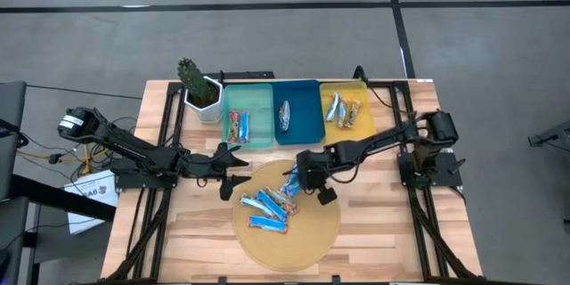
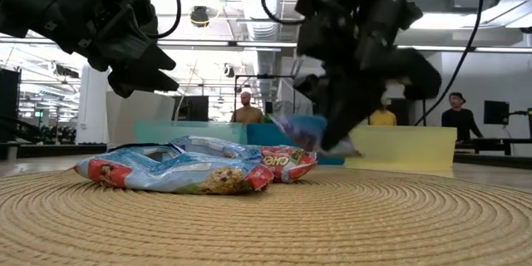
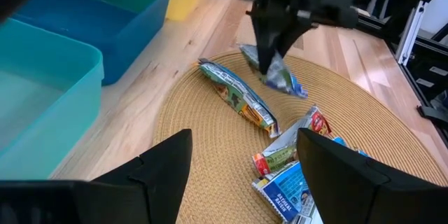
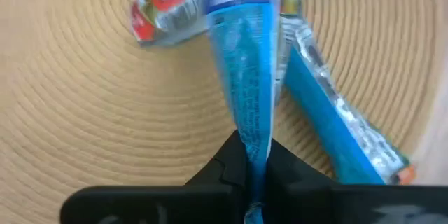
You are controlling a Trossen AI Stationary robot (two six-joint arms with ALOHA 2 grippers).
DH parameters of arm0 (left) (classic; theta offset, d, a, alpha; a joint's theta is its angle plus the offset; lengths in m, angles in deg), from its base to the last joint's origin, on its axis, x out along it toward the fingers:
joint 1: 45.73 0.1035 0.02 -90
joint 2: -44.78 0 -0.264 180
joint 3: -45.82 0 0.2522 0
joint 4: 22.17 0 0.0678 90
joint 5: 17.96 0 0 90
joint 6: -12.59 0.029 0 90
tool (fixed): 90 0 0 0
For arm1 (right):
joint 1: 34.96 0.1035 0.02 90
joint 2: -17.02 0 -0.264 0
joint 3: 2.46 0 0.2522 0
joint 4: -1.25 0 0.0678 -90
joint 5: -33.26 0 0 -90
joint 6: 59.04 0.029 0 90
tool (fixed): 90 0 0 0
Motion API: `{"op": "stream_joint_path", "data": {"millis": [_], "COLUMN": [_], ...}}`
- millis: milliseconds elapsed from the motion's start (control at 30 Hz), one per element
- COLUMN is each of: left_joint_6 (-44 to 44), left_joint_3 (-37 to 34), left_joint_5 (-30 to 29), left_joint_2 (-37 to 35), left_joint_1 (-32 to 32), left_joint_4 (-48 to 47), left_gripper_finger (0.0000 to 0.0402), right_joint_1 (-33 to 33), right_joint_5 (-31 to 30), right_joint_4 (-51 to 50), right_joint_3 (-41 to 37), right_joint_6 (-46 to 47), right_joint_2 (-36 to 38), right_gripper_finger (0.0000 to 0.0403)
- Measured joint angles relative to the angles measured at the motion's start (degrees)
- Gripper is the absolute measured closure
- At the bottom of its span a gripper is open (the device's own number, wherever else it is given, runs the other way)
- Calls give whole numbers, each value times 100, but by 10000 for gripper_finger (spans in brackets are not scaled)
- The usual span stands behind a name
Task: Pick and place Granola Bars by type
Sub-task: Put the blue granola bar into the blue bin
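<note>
The bars (image 1: pixel 267 207) are small oblong foil packs, mostly blue and white with red ends and a printed picture of the snack; one long one carries green and orange print (image 3: pixel 236 98). Most lie in a loose heap on the round woven mat (image 1: pixel 307 240), toward the side of it nearest the trays. A few more are already in the trays beyond the mat: two in the teal tray (image 1: pixel 258 129), one in the blue tray (image 1: pixel 307 116), and several tan-silver ones in the yellow tray (image 1: pixel 356 98).

The right hand (image 1: pixel 298 178) is over the mat's edge nearest the trays, its arm reaching in low from the right side of the counter (image 1: pixel 374 232). Its fingers are pinched shut on one end of a blue bar (image 4: pixel 245 77); the rest of that wrapper hangs away from the fingers, above the mat, with another blue bar (image 4: pixel 343 133) and a red-and-white one (image 4: pixel 164 3) lying on the mat below it. In the low view the gripped bar is lifted clear of the weave, beside the heap.

The left hand (image 1: pixel 233 176) hangs just off the mat's left edge, near the teal tray, its fingers spread wide and holding nothing, pointed toward the heap.

A potted cactus (image 1: pixel 198 85) stands beside the teal tray. People are in the room behind the counter.
</note>
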Motion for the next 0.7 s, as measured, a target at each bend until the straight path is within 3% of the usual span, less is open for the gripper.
{"op": "stream_joint_path", "data": {"millis": [300, 700], "left_joint_6": [7, 51], "left_joint_3": [0, 1], "left_joint_5": [-18, -51], "left_joint_2": [0, 0], "left_joint_1": [-2, 0], "left_joint_4": [15, 35], "left_gripper_finger": [152, 152], "right_joint_1": [-212, -413], "right_joint_5": [429, 1155], "right_joint_4": [178, 1183], "right_joint_3": [-7, -2], "right_joint_6": [108, 164], "right_joint_2": [805, 1790], "right_gripper_finger": [400, 398]}}
